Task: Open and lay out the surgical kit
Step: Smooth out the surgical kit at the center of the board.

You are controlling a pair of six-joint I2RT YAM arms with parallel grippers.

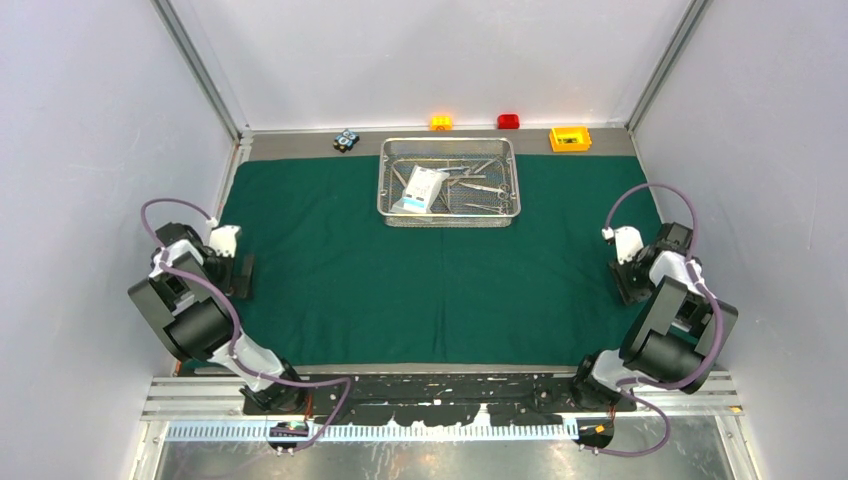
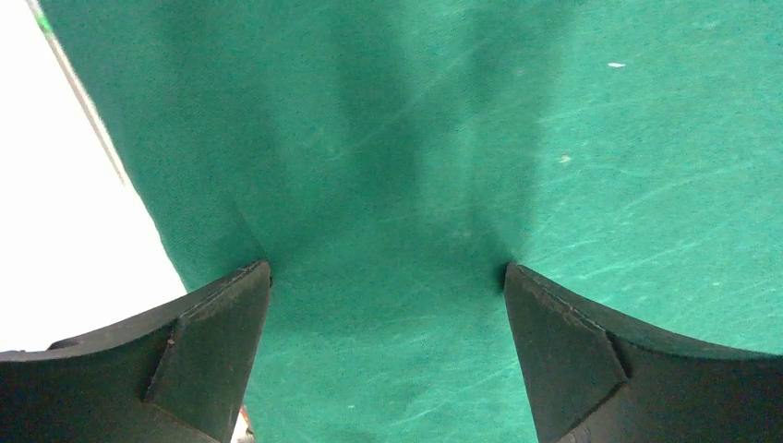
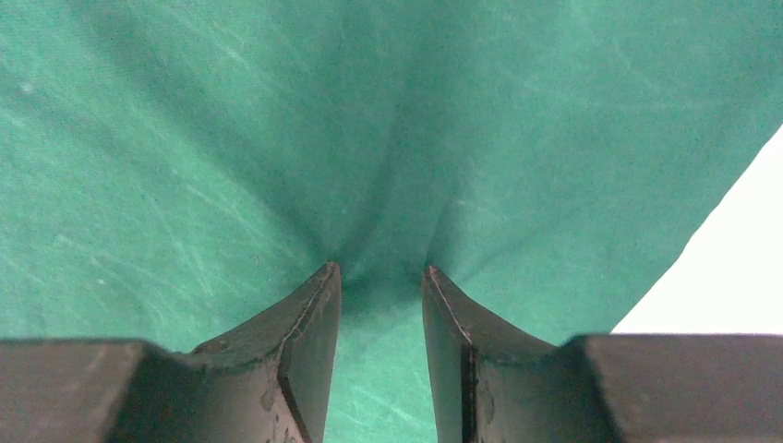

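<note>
The dark green drape [image 1: 400, 290] lies spread flat over the table. On its far middle stands the steel wire-mesh tray [image 1: 448, 218], holding a flat white pouch [image 1: 420, 188] and slim silver forceps [image 1: 484, 187] among other instruments. My left gripper [image 1: 243, 275] is at the drape's left edge. Its jaws are wide open, and its tips rest on the cloth [image 2: 388, 185] with nothing between them [image 2: 388, 268]. My right gripper [image 1: 625, 283] is at the drape's right edge, tips down on the cloth [image 3: 231, 138]. Its jaws [image 3: 380, 269] stand partly apart, with creases running out from the tips.
Along the bare strip behind the drape sit a small yellow box [image 1: 570, 139], a red block [image 1: 508, 121], an orange block [image 1: 441, 122] and a small dark blue-dotted object [image 1: 346, 140]. White walls close in on both sides. Grey table shows past the drape's far edge.
</note>
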